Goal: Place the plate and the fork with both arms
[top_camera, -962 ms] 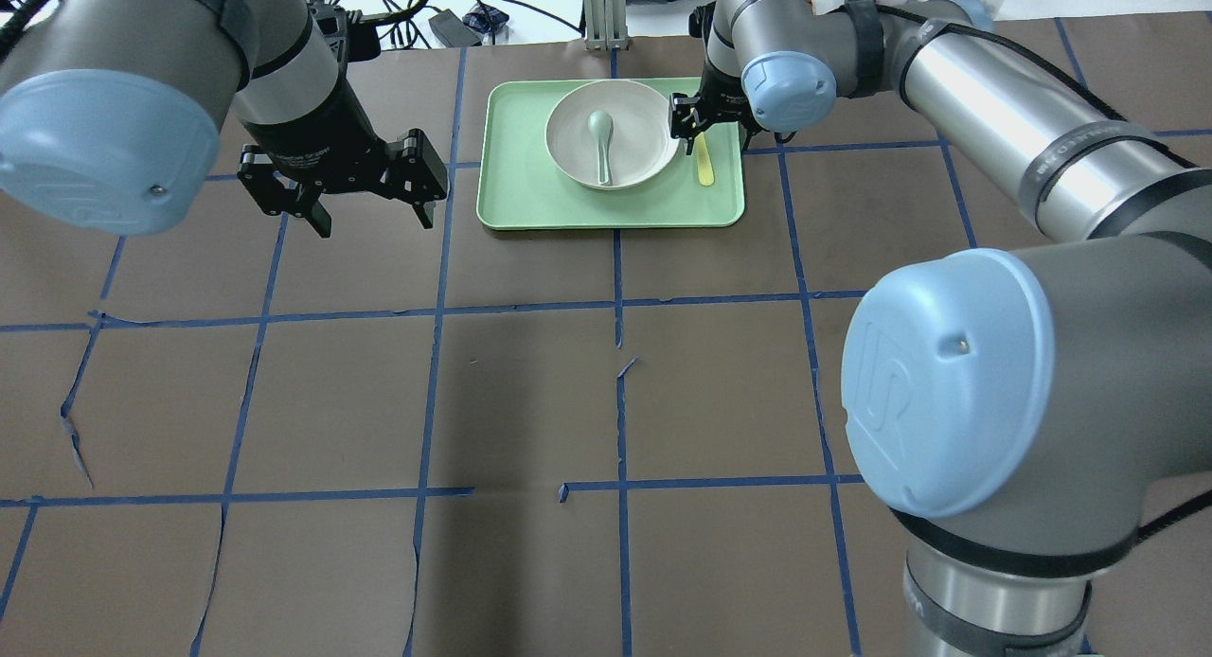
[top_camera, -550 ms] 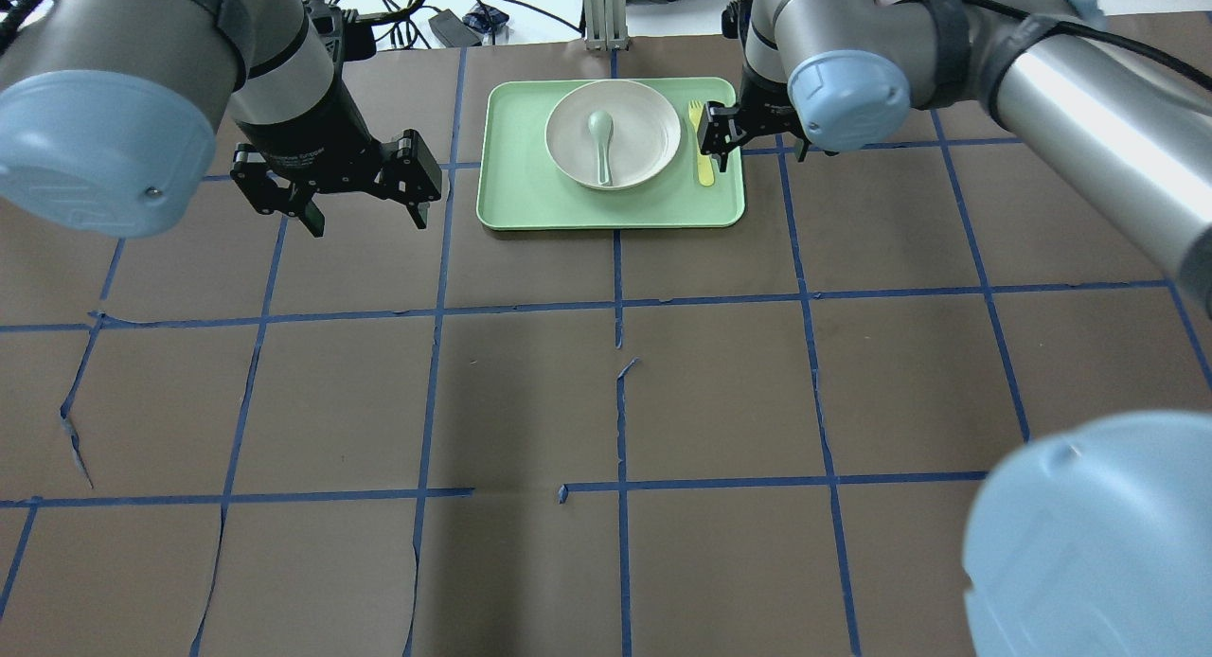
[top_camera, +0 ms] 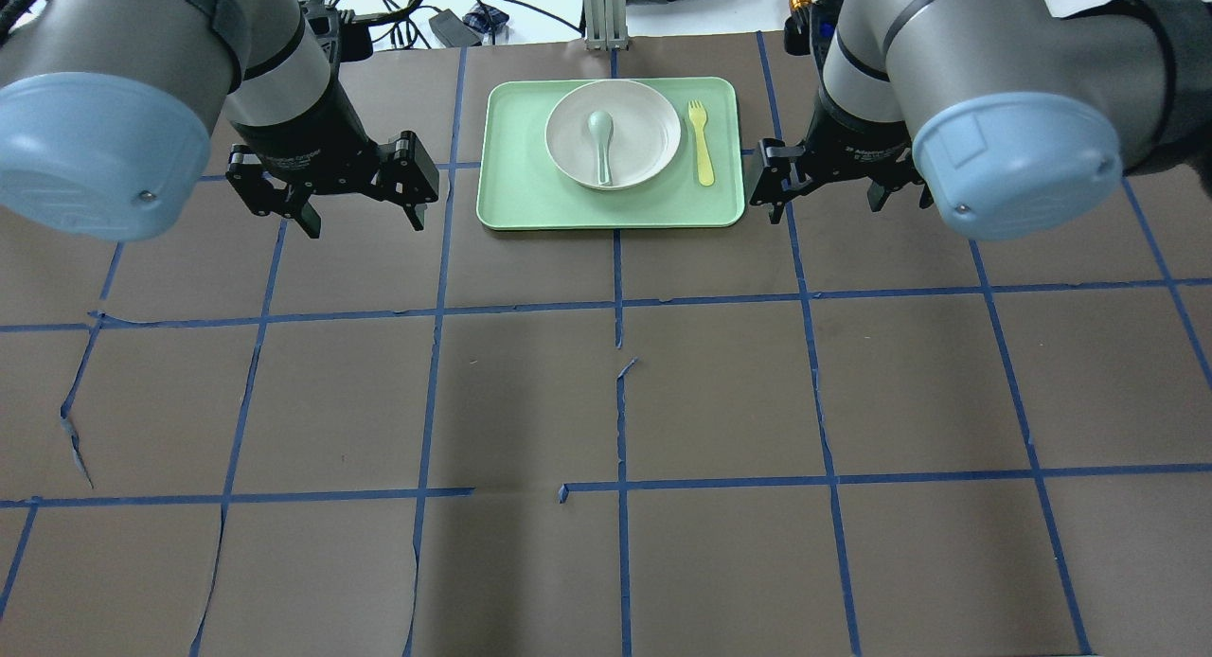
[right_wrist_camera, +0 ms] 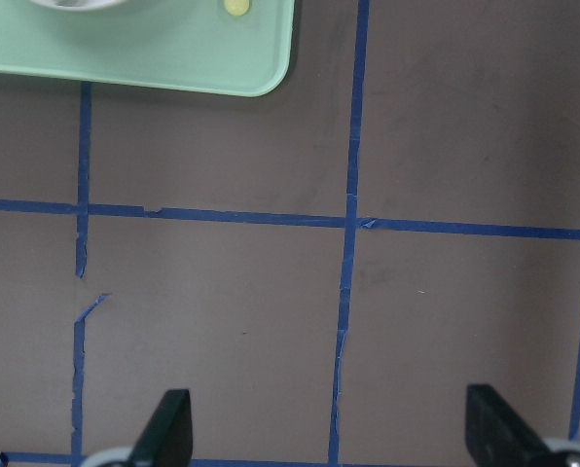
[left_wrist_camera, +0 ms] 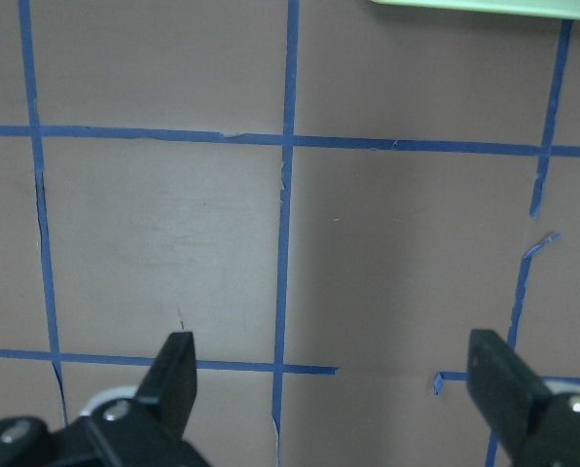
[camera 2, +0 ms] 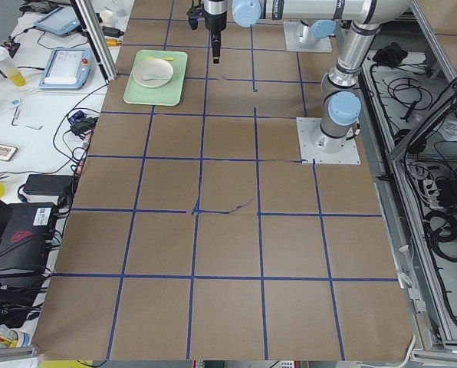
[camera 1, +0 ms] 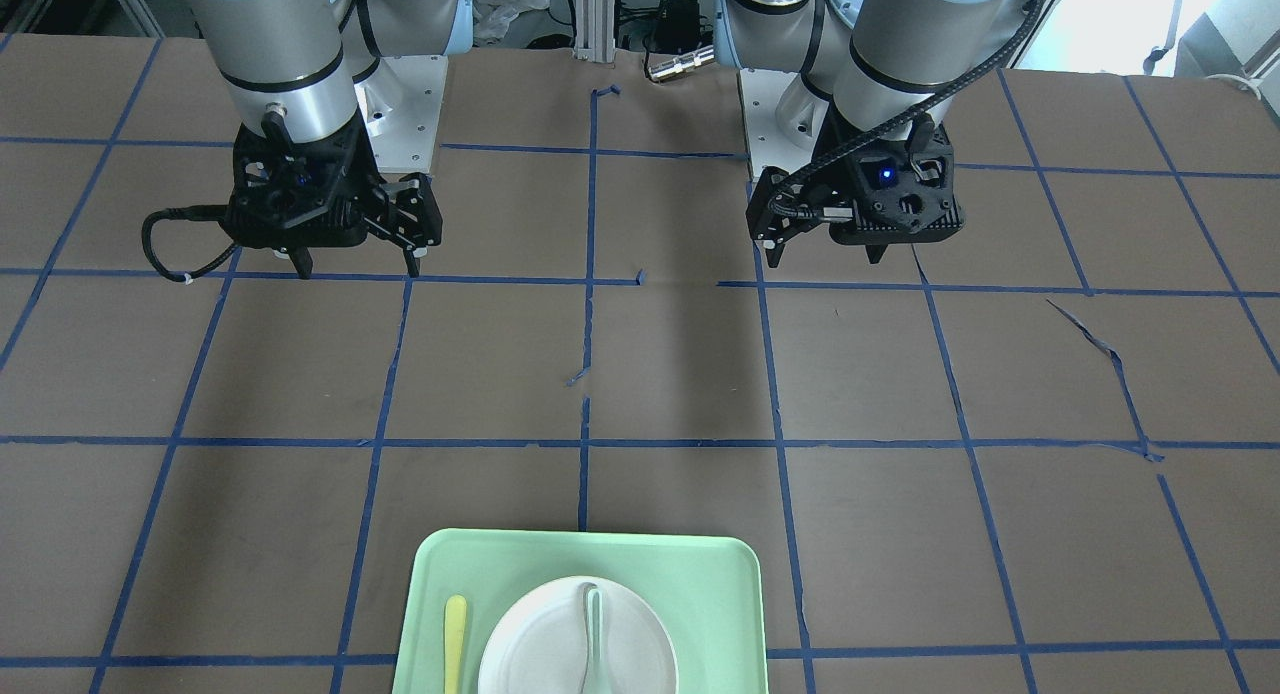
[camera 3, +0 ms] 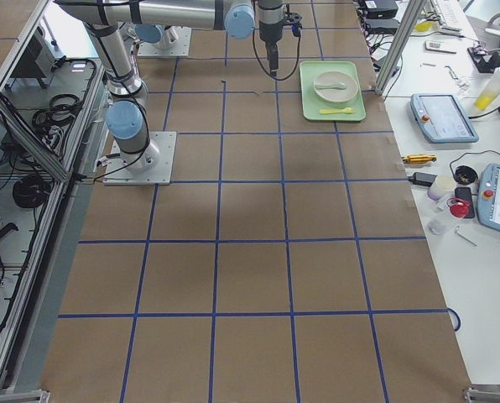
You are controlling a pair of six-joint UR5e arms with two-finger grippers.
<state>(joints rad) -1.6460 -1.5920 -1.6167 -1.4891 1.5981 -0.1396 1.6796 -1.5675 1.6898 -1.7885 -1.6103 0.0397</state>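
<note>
The off-white plate (top_camera: 646,127) sits on the mint-green tray (top_camera: 516,201) at the far middle of the table, with a grey-green spoon (top_camera: 601,146) lying in it. The yellow fork (top_camera: 701,144) lies on the tray just right of the plate. My right gripper (top_camera: 826,207) is open and empty, hovering beside the tray's right edge. My left gripper (top_camera: 365,223) is open and empty, hovering left of the tray. In the front-facing view the plate (camera 1: 640,649) and fork (camera 1: 455,634) are at the bottom. The wrist views show the left gripper (left_wrist_camera: 336,375) and the right gripper (right_wrist_camera: 331,428) with the jaws wide apart over bare table.
The table is brown paper with a blue tape grid. A tray corner (right_wrist_camera: 173,68) shows in the right wrist view. Cables and a metal post (top_camera: 606,13) stand behind the tray at the table's far edge.
My right gripper has moved off the tray, away from the fork, to the right and back toward me. The fork lies free on the tray. The left gripper has barely moved.
</note>
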